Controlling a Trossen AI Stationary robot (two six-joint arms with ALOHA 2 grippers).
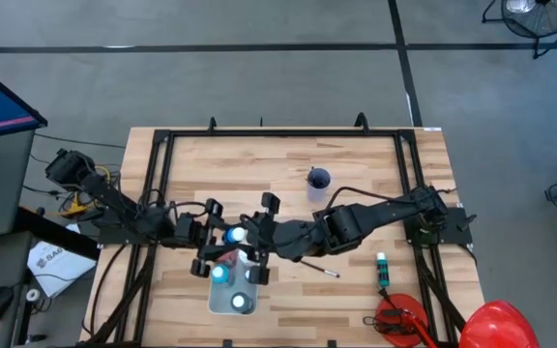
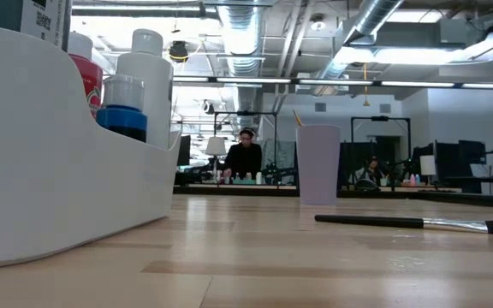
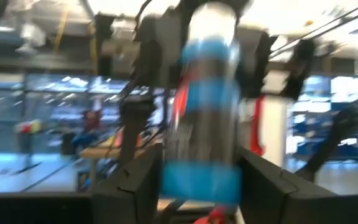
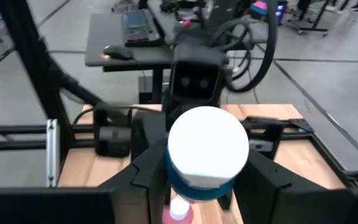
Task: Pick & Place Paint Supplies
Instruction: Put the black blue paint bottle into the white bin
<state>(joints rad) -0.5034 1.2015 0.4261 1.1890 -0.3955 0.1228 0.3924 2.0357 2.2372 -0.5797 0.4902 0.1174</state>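
A wooden counter [image 1: 288,159] is filling the middle of the overhead frame, with grey floor around it and an open workshop showing behind in the level view. Just below centre, the left end effector [image 1: 222,235] and the right end effector [image 1: 248,235] are meeting over a white tray [image 1: 232,302] at the bottom edge. Both are at the same light blue paint bottle [image 4: 207,155]: the right one is gripping it below its white cap, and the left one is holding it between its fingers, though that view is blurred. This looks like a handover in mid-air, or the start of a lowering into the tray, which is already holding several bottles [image 2: 135,90]. Next, one end effector would need to let go before the other carries the bottle down into a free slot. A brush [image 2: 409,223] is lying right of centre, a teal bottle [image 1: 382,270] further right, and a purple cup [image 1: 318,180] above centre.
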